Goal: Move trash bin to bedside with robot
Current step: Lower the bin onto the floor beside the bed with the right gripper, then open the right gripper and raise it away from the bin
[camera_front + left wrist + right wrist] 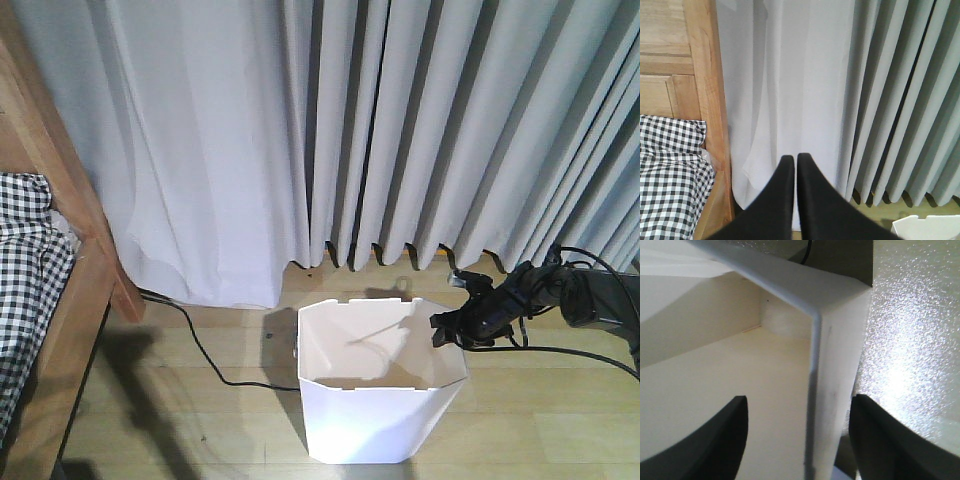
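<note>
Listing what we see, largest first, with a note on progress against each.

Curtain: grey-white, pleated, hanging to the floor across the whole back of the scene. No role in the task.

Bed frame: light brown wood, at the far left of the front view, carrying black-and-white checked bedding. This is our destination.

Wooden floor: pale planks, with a black cable trailing across them from the bed frame's corner toward the bin.

Trash bin: white, cut-cornered rim, cream inside, upright on the floor in front of the curtain. It stands well apart from the bed frame, with open floor between them. We judge the move itself as not completed: the bin is not yet at the bedside.

Right gripper: at the bin's right rim. The wrist view shows its two dark fingers spread wide, one inside the bin wall, one outside, neither visibly pressing on the plastic. We read this as straddling the wall ahead of a grasp; closing on it and bringing the bin leftward remain.

Left gripper: fingertips nearly together with only a slit between them, holding nothing, pointed at the curtain beside the bed frame. Idle, by our reading.
</note>
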